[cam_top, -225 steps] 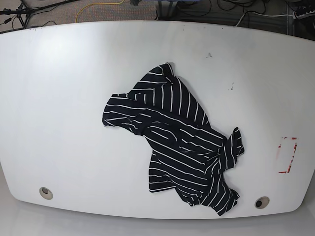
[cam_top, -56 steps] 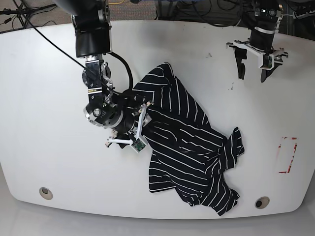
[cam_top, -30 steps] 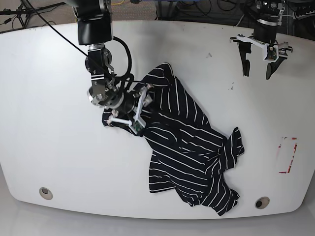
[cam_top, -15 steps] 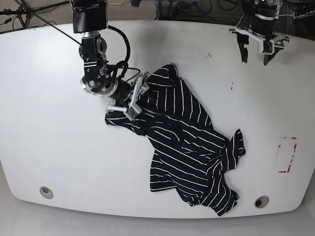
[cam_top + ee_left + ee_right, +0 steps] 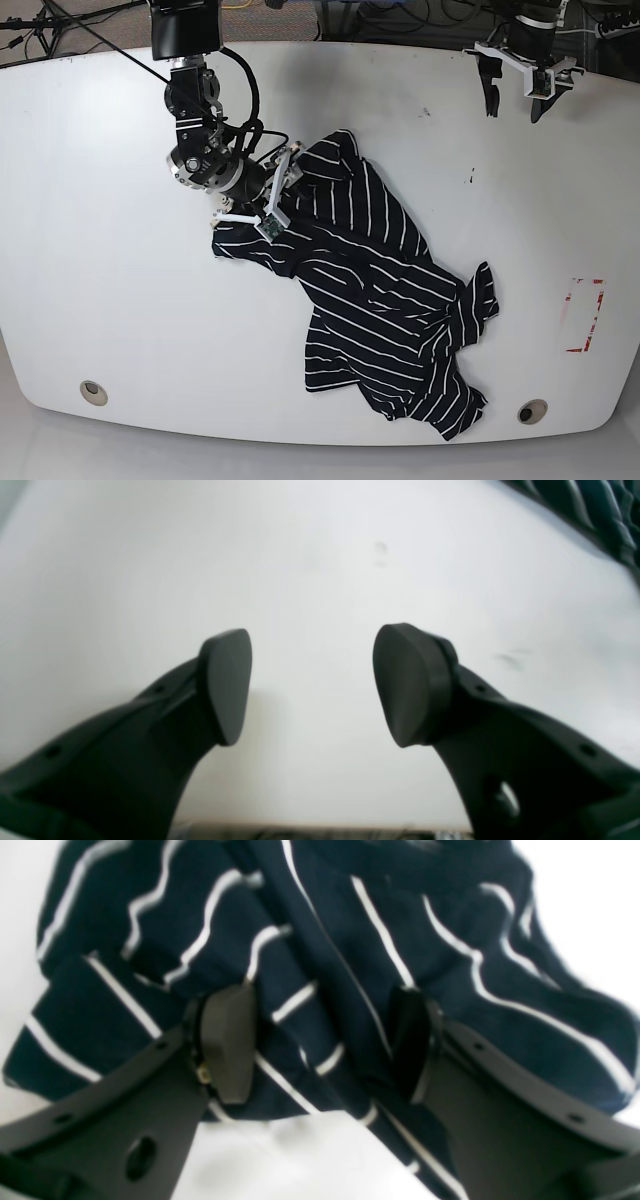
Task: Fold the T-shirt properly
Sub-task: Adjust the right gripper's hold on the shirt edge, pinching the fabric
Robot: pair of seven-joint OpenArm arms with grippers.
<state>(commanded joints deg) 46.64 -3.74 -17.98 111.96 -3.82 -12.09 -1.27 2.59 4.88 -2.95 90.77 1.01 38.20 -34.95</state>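
With the shirt crumpled mid-bench, the right hand, parted over its upper-left sleeve, should pinch one layer near the hem, while the left hand hangs agape, empty.

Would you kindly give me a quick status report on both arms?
Right gripper open, fingers straddling T-shirt. Left gripper open over bare table. Shirt crumpled, unfolded. Nothing in the way.
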